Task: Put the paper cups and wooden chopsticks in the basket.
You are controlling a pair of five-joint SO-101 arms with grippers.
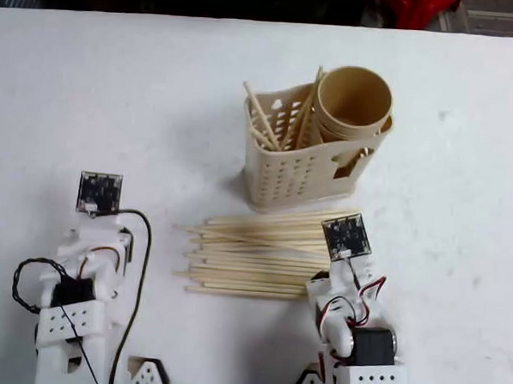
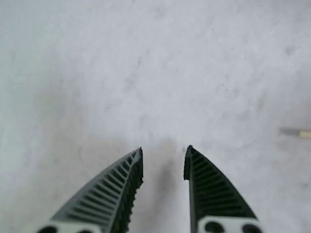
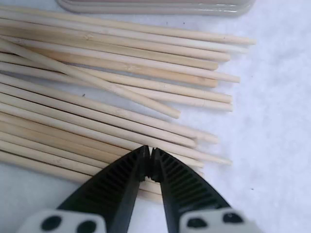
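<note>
my left end effector (image 2: pixel 164 153) hangs over the bare table (image 2: pixel 146 73), its fingers a little apart with nothing between them. my right end effector (image 3: pixel 149 154) has its tips pressed together, gripping nothing, just above the loose wooden chopsticks (image 3: pixel 121 97), which lie in a flat pile on the table just in front of the basket (image 1: pixel 300 177). the paper cups (image 1: pixel 354 98) sit stacked in the basket's right side, and the leaning chopsticks (image 1: pixel 262 119) stand in its left side.
</note>
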